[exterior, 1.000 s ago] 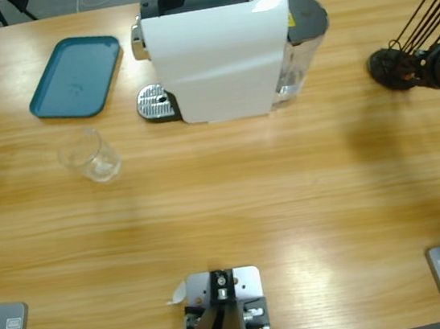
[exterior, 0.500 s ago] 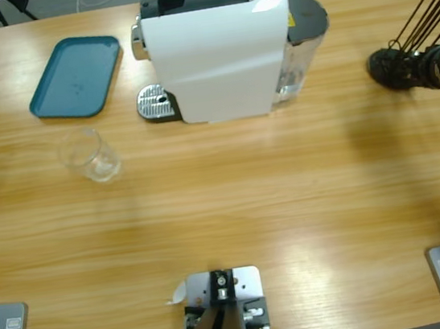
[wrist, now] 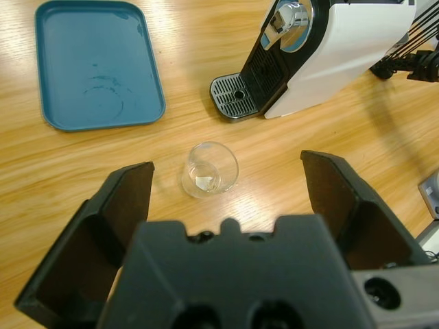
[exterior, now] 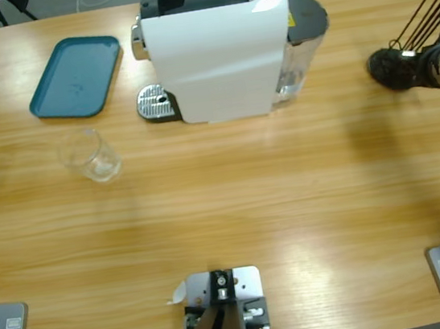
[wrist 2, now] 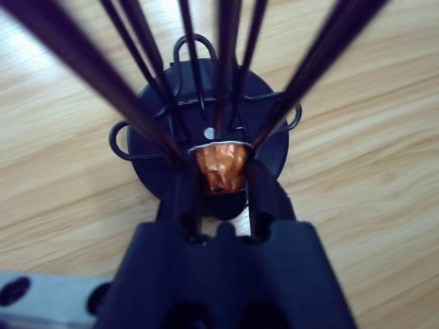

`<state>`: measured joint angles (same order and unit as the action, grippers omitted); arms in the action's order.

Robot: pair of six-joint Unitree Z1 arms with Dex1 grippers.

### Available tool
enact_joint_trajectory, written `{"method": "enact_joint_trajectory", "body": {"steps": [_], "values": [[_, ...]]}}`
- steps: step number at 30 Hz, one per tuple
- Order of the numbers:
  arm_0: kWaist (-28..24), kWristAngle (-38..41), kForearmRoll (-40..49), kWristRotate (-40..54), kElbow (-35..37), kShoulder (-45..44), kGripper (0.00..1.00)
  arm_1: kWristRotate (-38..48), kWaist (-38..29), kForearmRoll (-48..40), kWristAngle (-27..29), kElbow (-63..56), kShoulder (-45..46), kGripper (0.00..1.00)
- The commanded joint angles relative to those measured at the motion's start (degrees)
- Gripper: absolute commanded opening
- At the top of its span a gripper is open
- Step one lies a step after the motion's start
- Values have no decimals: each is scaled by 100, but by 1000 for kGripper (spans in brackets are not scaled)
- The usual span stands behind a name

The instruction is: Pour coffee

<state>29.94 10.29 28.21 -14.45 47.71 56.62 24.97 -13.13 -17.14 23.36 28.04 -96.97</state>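
Right gripper [wrist 2: 221,179] is clamped on a copper coffee capsule [wrist 2: 221,167] in the black wire capsule rack [wrist 2: 206,116]. Advise drawing it straight out, clear of the wires. Left gripper [wrist: 230,188], jaws wide apart, hangs above the empty glass cup [wrist: 210,170] near the coffee machine [exterior: 217,47].

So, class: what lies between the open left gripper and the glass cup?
Only bare wooden table lies between the left gripper and the glass cup, as the left wrist view shows.

Clear glass cup [wrist: 210,170]; glossy wood table [exterior: 289,196]; crinkled copper-foil capsule [wrist 2: 221,166].
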Motion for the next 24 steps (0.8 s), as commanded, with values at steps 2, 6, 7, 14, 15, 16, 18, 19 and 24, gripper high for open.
{"method": "enact_joint_trajectory", "body": {"steps": [2,6,7,14,15,16,18,19,24], "values": [[73,16,35,65,-209,107,929,-106,98,-61,75,-80,-233,0],[80,16,35,65,-206,130,929,-136,91,-70,107,-83,-150,0],[82,16,35,65,-202,126,929,-199,87,-70,126,-92,-16,0],[117,16,27,65,-207,107,927,-642,82,319,177,59,1010,0],[117,16,27,65,-209,100,927,-667,82,461,177,129,1138,0],[117,16,27,65,-209,88,928,-676,82,624,177,221,1286,0],[133,16,27,65,-209,74,928,-684,82,928,177,400,1506,0],[142,16,27,58,-209,68,927,-690,82,1095,177,499,1608,0],[145,16,27,56,-209,30,927,-827,82,2131,177,1200,2072,0]]}}
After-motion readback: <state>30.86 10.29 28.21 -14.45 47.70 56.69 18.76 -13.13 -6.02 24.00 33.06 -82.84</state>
